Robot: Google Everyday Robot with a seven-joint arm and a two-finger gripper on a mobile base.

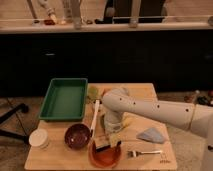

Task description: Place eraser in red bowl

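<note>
The red bowl (pixel 105 156) stands at the front edge of the wooden table (pixel 150 95), right of the dark maroon bowl (pixel 77 136). My white arm reaches in from the right and bends down. The gripper (pixel 111 139) hangs just above the red bowl's far rim. A small dark and tan block, which looks like the eraser (pixel 103 145), shows at the gripper's tip over the bowl's rim. I cannot tell whether it is held or resting on the bowl.
A green tray (pixel 64 99) sits at the table's back left. A white cup (pixel 39 138) stands front left. A white long-handled tool (pixel 95 117) lies between tray and arm. A grey-blue cloth (pixel 151 135) and a fork (pixel 142 152) lie right of the red bowl.
</note>
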